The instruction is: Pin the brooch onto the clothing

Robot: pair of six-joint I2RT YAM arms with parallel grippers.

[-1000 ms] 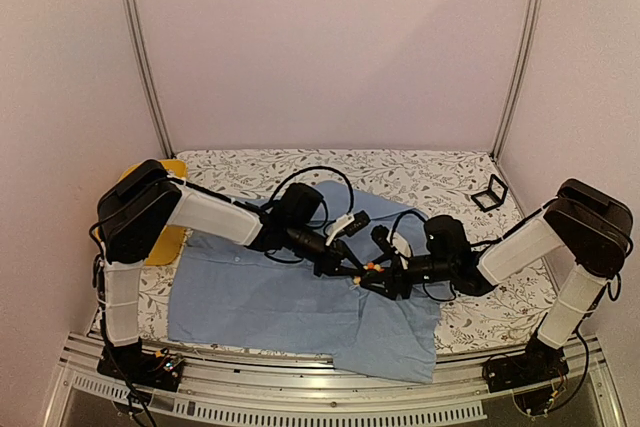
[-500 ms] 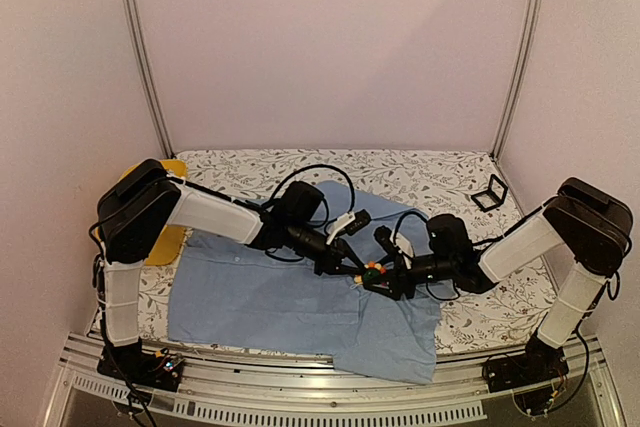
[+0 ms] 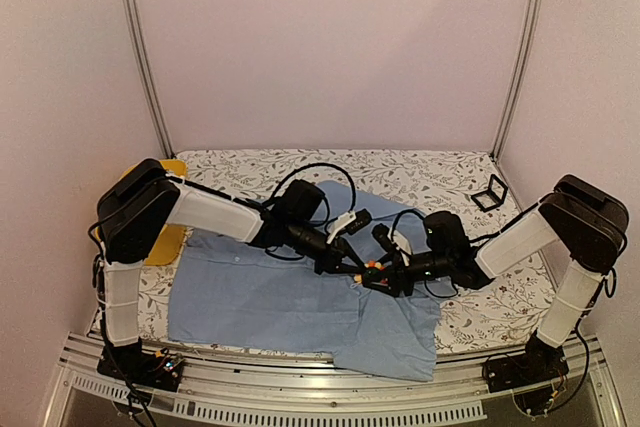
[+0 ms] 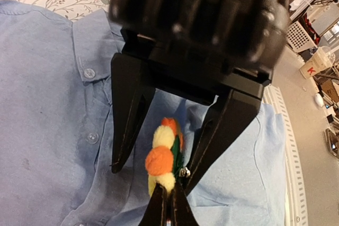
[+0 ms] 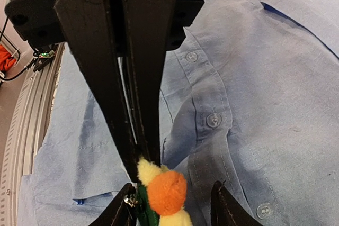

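Just above the light blue shirt (image 5: 254, 78), the left gripper (image 5: 139, 169) pinches the flower brooch (image 5: 167, 191) tight by its edge, while the right gripper (image 4: 150, 172) straddles it, fingers parted. Beyond the table, a cup (image 4: 312, 67) shows a red "K".

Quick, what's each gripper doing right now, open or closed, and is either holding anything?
Left gripper: shut, pinching the brooch at its edge.
Right gripper: open, one jaw on each side of the brooch.
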